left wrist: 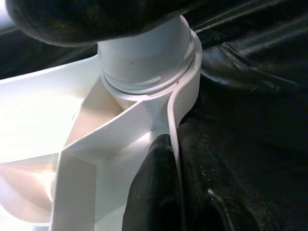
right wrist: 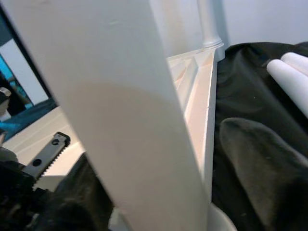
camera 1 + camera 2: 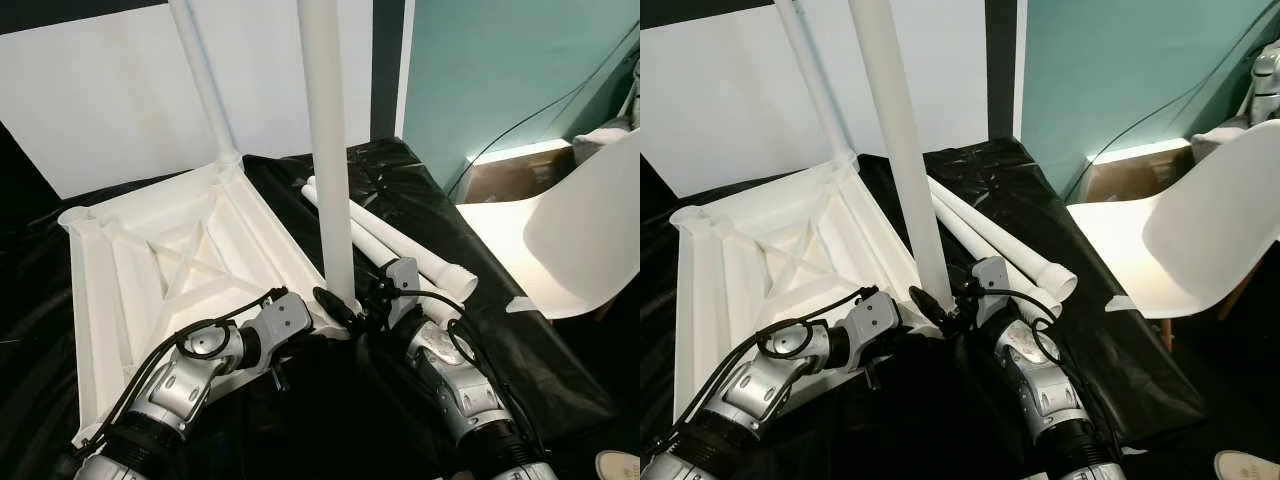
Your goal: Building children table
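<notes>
A white table top (image 3: 150,260) lies upside down on a black sheet. One white leg (image 3: 205,90) stands in its far corner. A second leg (image 3: 328,150) stands upright in the near right corner socket (image 1: 144,53). My left gripper (image 3: 322,305) is shut on the table top's rim just beside that socket, with one black finger (image 1: 154,192) inside the rim. My right gripper (image 3: 362,300) is open around the base of the near leg (image 2: 120,96), one finger (image 2: 260,159) showing beside it. Two loose legs (image 3: 420,255) lie on the sheet to the right.
The black sheet (image 3: 400,170) covers the work surface. A white chair (image 3: 590,230) stands close at the right, with a teal wall and a dark cable behind it. A white panel stands behind the table top.
</notes>
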`<state>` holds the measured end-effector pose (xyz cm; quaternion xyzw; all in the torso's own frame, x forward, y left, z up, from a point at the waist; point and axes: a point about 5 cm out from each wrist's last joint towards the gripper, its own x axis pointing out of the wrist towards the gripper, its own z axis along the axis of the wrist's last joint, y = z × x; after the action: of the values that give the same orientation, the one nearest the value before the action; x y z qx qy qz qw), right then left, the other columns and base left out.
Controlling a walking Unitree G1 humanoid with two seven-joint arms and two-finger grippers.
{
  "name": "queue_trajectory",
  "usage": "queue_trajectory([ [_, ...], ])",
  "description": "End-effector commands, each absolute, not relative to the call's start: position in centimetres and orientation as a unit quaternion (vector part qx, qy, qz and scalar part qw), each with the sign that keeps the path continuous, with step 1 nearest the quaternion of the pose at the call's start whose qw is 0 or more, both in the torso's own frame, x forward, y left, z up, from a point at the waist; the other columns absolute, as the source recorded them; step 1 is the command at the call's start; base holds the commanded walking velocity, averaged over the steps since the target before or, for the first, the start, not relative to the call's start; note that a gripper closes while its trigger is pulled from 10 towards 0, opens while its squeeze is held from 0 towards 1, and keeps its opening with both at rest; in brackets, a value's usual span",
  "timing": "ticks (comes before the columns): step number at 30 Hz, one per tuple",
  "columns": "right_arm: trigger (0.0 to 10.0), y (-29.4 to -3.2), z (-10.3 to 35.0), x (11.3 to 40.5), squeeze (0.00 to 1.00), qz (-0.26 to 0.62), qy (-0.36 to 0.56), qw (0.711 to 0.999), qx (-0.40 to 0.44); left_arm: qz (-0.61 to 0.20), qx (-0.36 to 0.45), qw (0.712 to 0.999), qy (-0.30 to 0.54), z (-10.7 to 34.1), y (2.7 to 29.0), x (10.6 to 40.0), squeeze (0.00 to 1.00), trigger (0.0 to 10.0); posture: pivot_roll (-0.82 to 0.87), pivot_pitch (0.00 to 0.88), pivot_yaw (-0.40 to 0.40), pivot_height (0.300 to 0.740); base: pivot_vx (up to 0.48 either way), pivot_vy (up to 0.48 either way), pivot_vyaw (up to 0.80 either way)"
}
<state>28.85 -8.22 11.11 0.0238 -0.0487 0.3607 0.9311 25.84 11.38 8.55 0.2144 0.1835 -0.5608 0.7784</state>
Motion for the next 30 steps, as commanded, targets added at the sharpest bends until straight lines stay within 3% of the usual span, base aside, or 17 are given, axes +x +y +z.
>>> queue_trajectory([
  [1,10.0,-9.1,11.7,29.7,0.00,0.350,-0.059,0.935,0.008,-0.596,0.179,0.726,0.293,4.0,12.1,22.6,0.00,10.0,0.16,0.000,0.045,0.740,0.000,0.000,0.00],
  [12,10.0,-9.7,12.6,30.7,0.00,0.443,-0.049,0.893,-0.057,-0.597,0.180,0.725,0.291,4.0,11.8,22.9,0.00,10.0,0.15,0.000,0.043,0.740,0.000,0.000,0.00],
  [13,0.0,-9.8,12.5,30.8,0.00,0.456,-0.040,0.887,-0.068,-0.597,0.180,0.726,0.290,4.0,11.7,23.0,0.00,10.0,0.16,0.000,0.038,0.740,0.000,0.000,0.00],
  [21,0.0,-9.3,11.5,30.1,0.00,0.452,-0.025,0.891,-0.039,-0.592,0.178,0.730,0.291,4.0,11.9,22.9,0.00,10.0,0.17,0.000,0.033,0.740,0.000,0.000,0.00],
  [30,0.0,-8.7,10.5,29.4,0.00,0.363,-0.020,0.931,0.009,-0.594,0.178,0.729,0.291,4.0,11.9,22.8,0.00,10.0,0.16,0.000,0.037,0.740,0.000,0.000,0.00],
])
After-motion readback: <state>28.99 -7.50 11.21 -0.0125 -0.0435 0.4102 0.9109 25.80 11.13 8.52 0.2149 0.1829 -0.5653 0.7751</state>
